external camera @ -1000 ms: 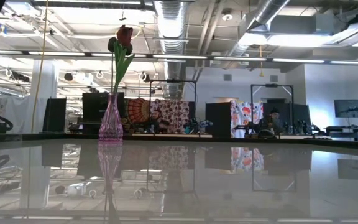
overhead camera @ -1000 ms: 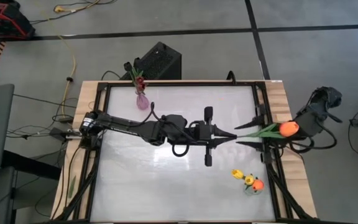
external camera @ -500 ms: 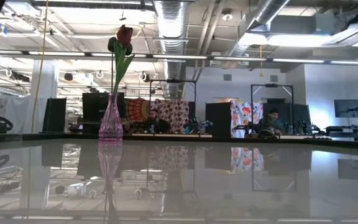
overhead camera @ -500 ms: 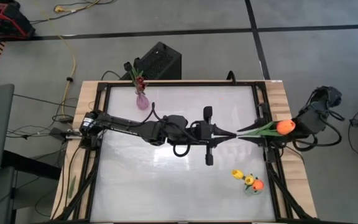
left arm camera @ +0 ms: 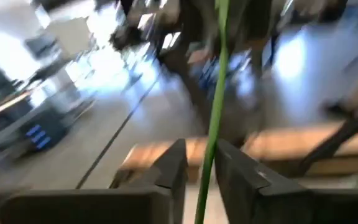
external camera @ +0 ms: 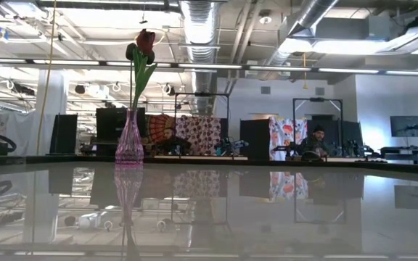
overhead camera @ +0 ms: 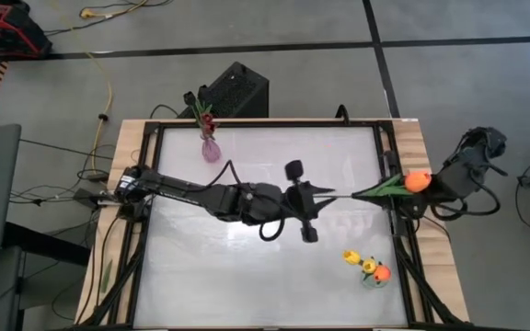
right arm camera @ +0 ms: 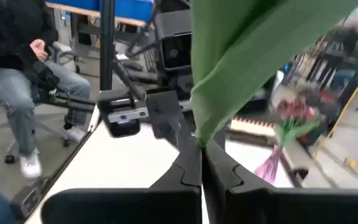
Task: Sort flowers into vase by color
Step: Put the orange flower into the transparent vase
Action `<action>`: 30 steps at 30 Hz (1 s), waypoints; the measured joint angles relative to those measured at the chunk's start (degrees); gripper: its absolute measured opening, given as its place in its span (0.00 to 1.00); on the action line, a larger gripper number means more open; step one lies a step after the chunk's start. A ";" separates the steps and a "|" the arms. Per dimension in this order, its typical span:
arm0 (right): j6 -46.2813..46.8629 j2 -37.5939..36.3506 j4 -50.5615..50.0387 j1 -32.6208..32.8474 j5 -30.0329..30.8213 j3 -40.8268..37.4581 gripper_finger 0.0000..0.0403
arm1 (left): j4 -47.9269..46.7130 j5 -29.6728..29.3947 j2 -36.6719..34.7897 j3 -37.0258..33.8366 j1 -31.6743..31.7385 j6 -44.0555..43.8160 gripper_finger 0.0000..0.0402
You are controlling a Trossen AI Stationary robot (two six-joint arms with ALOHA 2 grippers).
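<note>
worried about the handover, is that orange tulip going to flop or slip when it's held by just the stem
Likely light: the orange tulip hangs out level from the right gripper, shut on its stem. The stem is long and thin, so the head may sway. The left gripper has slightly parted fingers around the smooth stem; it could slide or twist.

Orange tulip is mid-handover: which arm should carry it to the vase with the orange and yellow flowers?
Probably right. The right gripper is shut on the orange tulip, and that vase stands on its side of the table; the left gripper looks open around the stem.
</note>
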 joint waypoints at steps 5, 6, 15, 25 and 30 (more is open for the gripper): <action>12.12 -4.14 -12.94 0.11 -0.83 0.00 0.04 | -18.67 -5.13 -2.73 -0.02 -1.51 -3.24 0.29; 15.14 -4.97 -16.10 0.11 -1.39 0.02 0.04 | -22.87 -4.82 -3.20 0.00 -1.61 -5.27 0.31; 41.49 -9.70 -39.75 0.09 -15.72 0.04 0.04 | -46.98 -6.60 -3.86 -3.42 -3.17 -22.28 0.33; 56.75 -6.04 -43.47 11.43 -25.37 -0.63 0.04 | -45.86 -17.18 -3.89 -17.78 -7.19 -31.24 0.29; 66.13 -3.77 -43.24 26.95 -15.25 -1.23 0.04 | -44.62 -18.97 -3.91 -21.54 -8.75 -34.54 0.29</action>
